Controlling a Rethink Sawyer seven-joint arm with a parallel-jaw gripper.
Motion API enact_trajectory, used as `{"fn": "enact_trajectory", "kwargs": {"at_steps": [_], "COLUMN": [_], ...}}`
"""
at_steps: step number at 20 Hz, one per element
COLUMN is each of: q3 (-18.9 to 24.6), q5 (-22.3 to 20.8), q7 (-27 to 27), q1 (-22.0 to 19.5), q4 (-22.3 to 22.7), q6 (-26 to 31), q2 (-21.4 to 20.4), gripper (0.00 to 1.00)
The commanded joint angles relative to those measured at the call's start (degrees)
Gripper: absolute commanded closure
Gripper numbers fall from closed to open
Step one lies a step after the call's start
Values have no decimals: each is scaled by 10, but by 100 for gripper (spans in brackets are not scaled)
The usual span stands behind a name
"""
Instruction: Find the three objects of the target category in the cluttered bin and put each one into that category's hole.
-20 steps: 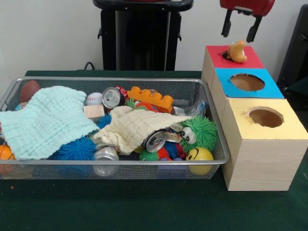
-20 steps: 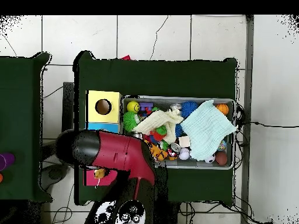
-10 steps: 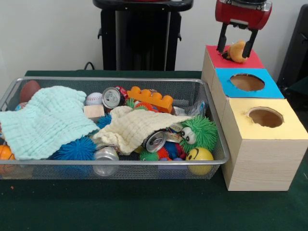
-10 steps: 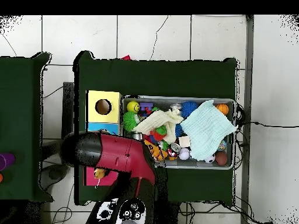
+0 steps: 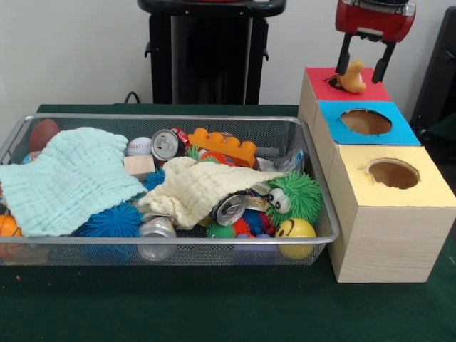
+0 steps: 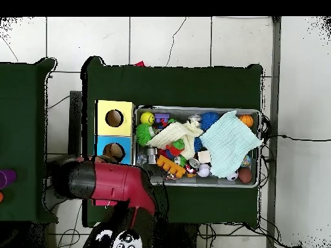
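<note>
A small yellow-orange toy (image 5: 351, 76) rests on the red box (image 5: 370, 92), over its hole. My gripper (image 5: 360, 74) hangs open around the toy, one finger on each side, the left one in the front view close against it. In the overhead view my red arm (image 6: 106, 184) covers the red box and hides the gripper. The mesh bin (image 5: 178, 117) (image 6: 197, 108) holds a mint cloth (image 5: 68, 178), a cream cloth (image 5: 203, 187), cans, spiky balls, a green fuzzy toy (image 5: 296, 196) and a yellow smiley ball (image 5: 295, 231).
A blue box (image 5: 365, 122) and a yellow box (image 5: 392, 174), each with a round hole, stand in a row in front of the red one, right of the bin in the front view. A black pedestal (image 5: 210, 53) rises behind the bin.
The gripper came down around the toy on the red box, then shifted a little to the right in the front view. The toy stands more upright. The bin's contents have not moved.
</note>
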Motion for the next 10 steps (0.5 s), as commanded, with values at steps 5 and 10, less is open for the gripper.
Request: {"fn": "enact_trajectory", "kwargs": {"at_steps": [5, 10], "q3": [35, 48], "q5": [25, 32], "q7": [139, 128], "q1": [-1, -15], "q4": [83, 95], "q6": [-97, -111], "q2": [21, 20], "gripper": [0, 0]}}
